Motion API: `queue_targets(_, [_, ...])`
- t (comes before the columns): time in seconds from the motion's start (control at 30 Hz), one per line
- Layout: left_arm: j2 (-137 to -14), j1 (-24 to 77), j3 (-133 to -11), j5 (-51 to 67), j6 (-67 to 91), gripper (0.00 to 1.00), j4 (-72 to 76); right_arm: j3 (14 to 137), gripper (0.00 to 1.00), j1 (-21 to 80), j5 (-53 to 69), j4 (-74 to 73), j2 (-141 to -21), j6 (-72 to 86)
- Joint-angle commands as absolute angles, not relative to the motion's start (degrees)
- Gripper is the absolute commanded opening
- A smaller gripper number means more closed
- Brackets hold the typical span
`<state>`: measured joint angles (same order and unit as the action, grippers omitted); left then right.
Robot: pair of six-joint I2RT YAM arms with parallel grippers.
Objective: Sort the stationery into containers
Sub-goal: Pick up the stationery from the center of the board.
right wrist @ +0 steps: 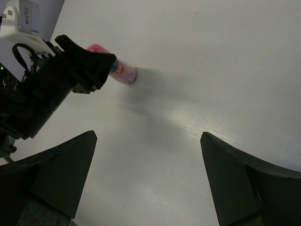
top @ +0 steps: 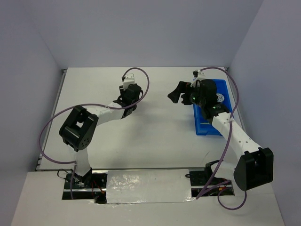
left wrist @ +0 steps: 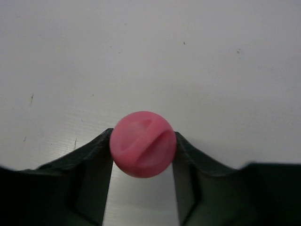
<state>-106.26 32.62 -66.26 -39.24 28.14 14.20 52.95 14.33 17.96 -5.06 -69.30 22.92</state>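
Left wrist view: the left fingers (left wrist: pixel 94 165) stand one on each side of the pink top of the tube (left wrist: pixel 142 144). Both touch it and no gap is visible, so treat this as a clamp on the tube. Pale surface (left wrist: pixel 150 56) fills the rest of the view.

Right wrist view: the same tube (right wrist: pixel 123 71) shows below the left fingers, pink end up in the grip. Whether its lower end rests on the surface cannot be told. The right fingers (right wrist: pixel 61 174) are wide apart with nothing between them.

Top external view: the left fingers sit at about 11 o'clock from the middle of the surface, and the tube is hidden under them. The blue tray (top: pixel 205 128) lies at the 3 o'clock edge, well apart from the tube. The right arm covers much of the tray. A round patterned roll (top: pixel 219 98) shows inside it near the 3 o'clock side.

Step in hand: pickup of the tube, grip stage.

Next move calls for:
- A straight lift clear of the surface.
- A carry toward 3 o'clock to a free compartment.
- Clearance over the tray. The right arm occupies that space, so it should withdraw first, or the approach should enter at the tray's 6 o'clock end.

The hold is on a rounded top, so slip or tilt is a likely fault under a light grip.
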Motion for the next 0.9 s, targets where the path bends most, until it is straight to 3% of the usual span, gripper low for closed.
queue_targets(0.0, [-107.49,31.47,-68.20,-40.96,27.42,0.45,15.38,53.26,1.00,14.94,19.25,-2.28,-68.12,22.06])
queue_targets(0.17, [-108.89,30.59,-69.60,-41.05,26.46,0.24,13.10,53.09,1.00,14.94,19.33,-1.93,-68.82,21.71])
queue_targets(0.2, [-108.98,30.50,-70.04,-40.96,27.06,0.08,11.36,53.09,1.00,14.94,19.51,-1.93,-68.99,21.71])
queue_targets(0.23, [-108.90,30.06,-70.22,-40.00,27.51,0.00,10.55,53.00,1.00,14.94,19.60,-1.76,-69.17,21.88])
queue_targets(0.4, [-98.81,29.88,-66.80,-29.29,28.91,0.00,8.55,50.63,1.00,14.85,29.76,6.20,-69.61,17.33])
queue_targets(0.53, [-89.24,28.22,-71.09,-8.92,33.12,0.00,-2.24,45.54,1.00,16.42,44.64,13.51,-67.86,6.96])
queue_targets(0.67, [-83.86,24.79,-68.66,18.82,41.28,0.00,-0.64,48.14,1.00,21.70,42.47,6.26,-65.83,-3.49])
queue_targets(0.87, [-77.88,23.73,-61.89,32.15,45.25,0.00,8.32,52.99,0.99,29.26,36.31,2.47,-65.57,-0.62])
